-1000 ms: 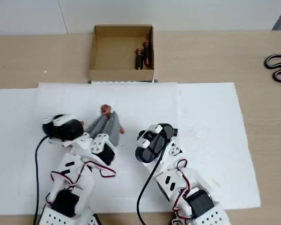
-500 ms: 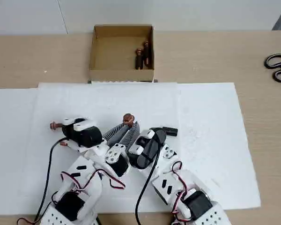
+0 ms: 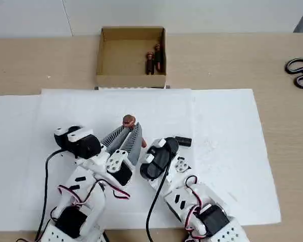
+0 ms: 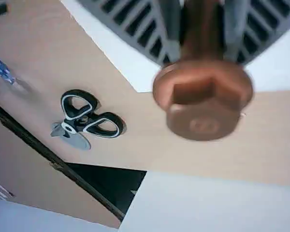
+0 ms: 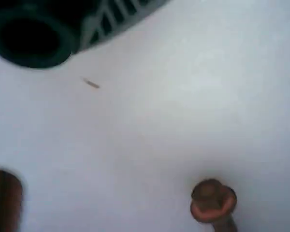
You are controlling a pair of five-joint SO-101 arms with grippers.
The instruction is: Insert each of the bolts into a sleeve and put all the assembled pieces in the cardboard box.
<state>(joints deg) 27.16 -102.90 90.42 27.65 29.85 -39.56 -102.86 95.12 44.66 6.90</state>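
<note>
My left gripper (image 3: 127, 132) is shut on a copper bolt (image 3: 129, 120), whose hex head (image 4: 203, 101) pokes out beyond the grey ribbed fingers (image 4: 135, 19). It hovers over the white paper, just left of my right gripper (image 3: 166, 147). The right gripper holds a black sleeve (image 3: 183, 141), and the sleeve's open end (image 5: 29, 38) sits against a grey finger (image 5: 121, 17). Another copper bolt head (image 5: 212, 200) shows over the paper. The cardboard box (image 3: 107, 55) stands at the back with two assembled pieces (image 3: 154, 59) in its right side.
A white paper sheet (image 3: 227, 126) covers the table's front part. Black-handled scissors (image 3: 300, 72) lie at the far right edge of the table, also scissors (image 4: 84, 118) in the left wrist view. Both arms crowd the paper's front middle.
The left gripper swung right with the bolt, then came back a little to the left and farther from the arm's base. The right arm shifted slightly left, closer to the left one.
</note>
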